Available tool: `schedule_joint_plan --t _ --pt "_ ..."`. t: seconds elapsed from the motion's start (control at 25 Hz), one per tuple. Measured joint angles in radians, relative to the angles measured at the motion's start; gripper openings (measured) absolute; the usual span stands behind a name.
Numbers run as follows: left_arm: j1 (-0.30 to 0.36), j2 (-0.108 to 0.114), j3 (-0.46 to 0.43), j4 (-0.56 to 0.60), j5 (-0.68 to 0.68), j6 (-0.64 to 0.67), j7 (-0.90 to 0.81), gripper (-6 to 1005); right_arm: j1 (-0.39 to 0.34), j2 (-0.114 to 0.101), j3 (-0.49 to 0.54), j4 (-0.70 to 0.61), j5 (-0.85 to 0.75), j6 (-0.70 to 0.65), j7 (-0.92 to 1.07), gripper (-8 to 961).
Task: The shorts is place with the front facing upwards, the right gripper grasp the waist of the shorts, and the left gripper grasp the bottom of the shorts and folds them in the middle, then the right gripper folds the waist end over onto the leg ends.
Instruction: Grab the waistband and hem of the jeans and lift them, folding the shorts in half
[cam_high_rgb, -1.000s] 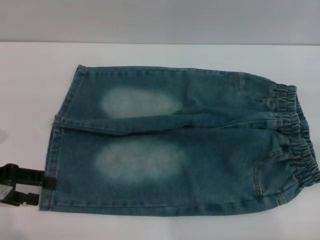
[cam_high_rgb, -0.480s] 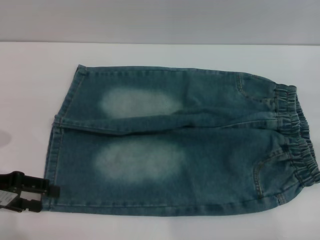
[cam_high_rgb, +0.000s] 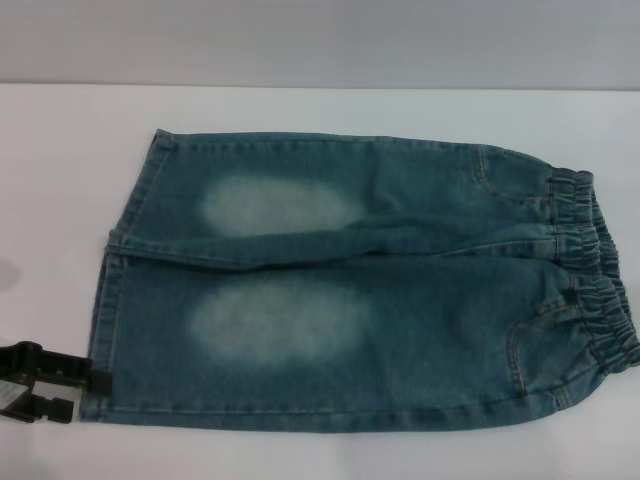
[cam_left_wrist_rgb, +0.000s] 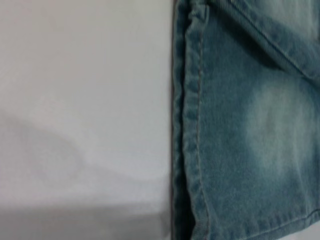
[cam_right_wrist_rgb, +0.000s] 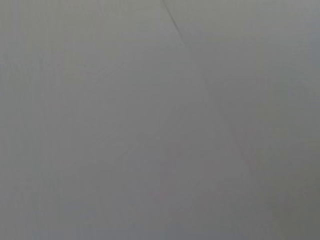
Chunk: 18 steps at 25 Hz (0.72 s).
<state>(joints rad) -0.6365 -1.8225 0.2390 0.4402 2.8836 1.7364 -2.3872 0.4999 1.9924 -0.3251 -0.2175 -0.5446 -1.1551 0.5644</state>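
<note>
Broadly, the shorts (cam_high_rgb: 360, 280) lie flat and front up across the white worktop (cam_high_rgb: 60, 180), waistband (cam_high_rgb: 595, 270) toward the robot's right and the hems (cam_high_rgb: 110, 290) toward its left. Bare worktop runs along the far side of the denim up to the grey wall, and a wide open strip lies left of the hems. On the near side only a thin margin of worktop shows below the near leg. On the right, the gathered waistband reaches almost to the edge of the head view, with little bare surface showing beyond it.

The left tool (cam_high_rgb: 75, 392) sits low at the near left corner of the shorts, its black prongs pointing toward the hem of the near leg. One prong tip lies at the hem's edge, the other just below it beside the corner. The prongs stand wide apart, and they do not have hold of the denim. The left wrist view shows the stitched hem (cam_left_wrist_rgb: 187, 125) running straight beside bare worktop (cam_left_wrist_rgb: 80, 100).

The right tool is out of sight; its wrist view shows only plain grey surface.
</note>
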Motion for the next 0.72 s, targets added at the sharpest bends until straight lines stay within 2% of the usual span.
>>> schedule_joint_plan --t 0.72 --pt "-0.002 -0.005 0.001 0.003 -0.001 -0.006 0.000 817 -0.001 0.000 -0.002 0.000 0.000 0.000 0.004 654"
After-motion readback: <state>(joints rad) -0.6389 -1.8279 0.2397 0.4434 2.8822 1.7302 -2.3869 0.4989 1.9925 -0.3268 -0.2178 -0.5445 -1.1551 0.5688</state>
